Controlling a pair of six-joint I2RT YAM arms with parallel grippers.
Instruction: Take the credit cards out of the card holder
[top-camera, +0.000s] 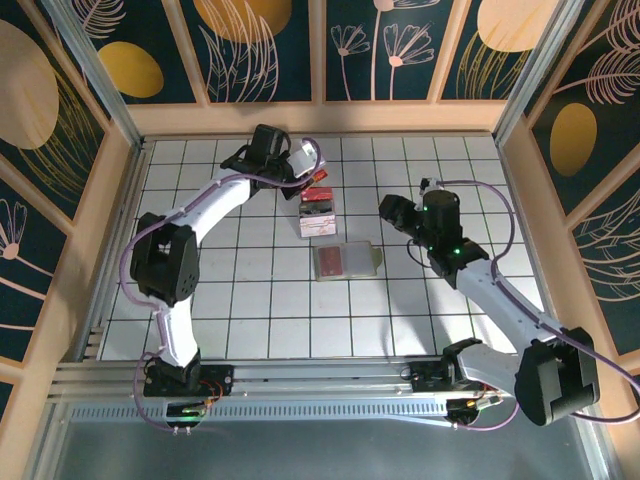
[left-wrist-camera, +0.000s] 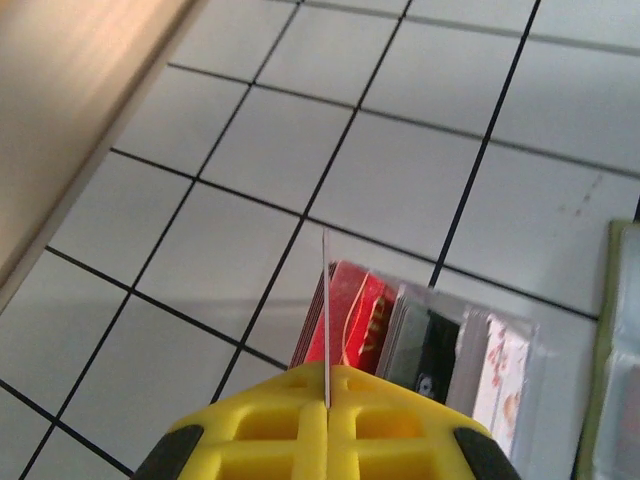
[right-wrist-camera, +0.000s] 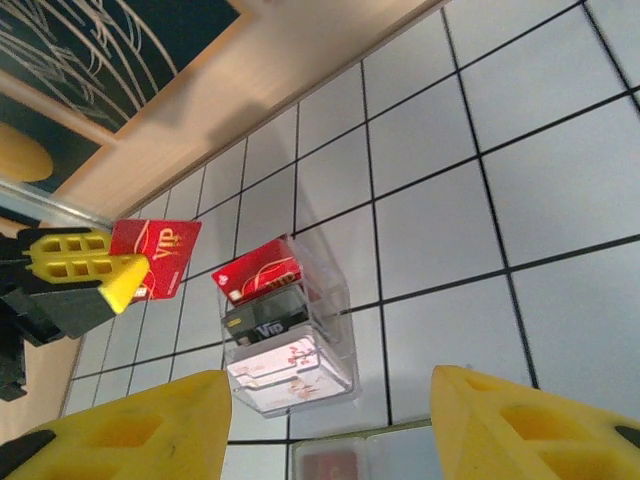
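Card holder (top-camera: 372, 258) bears one red-brown card (top-camera: 335, 262); left tool (right-wrist-camera: 128, 275) pinches one red card (right-wrist-camera: 160, 255).

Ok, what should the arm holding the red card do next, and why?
Probably carry the red card over the clear box and drop it in: the left gripper pinches it close beside the box, where other cards sit.

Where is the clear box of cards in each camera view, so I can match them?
Top external: clear box just above centre, beyond the card holder.
Left wrist: clear box bottom centre, just past the left gripper.
Right wrist: clear box lower left of centre, right of the red card the left gripper pinches.
Shared landmark: the card holder lying beside the box.
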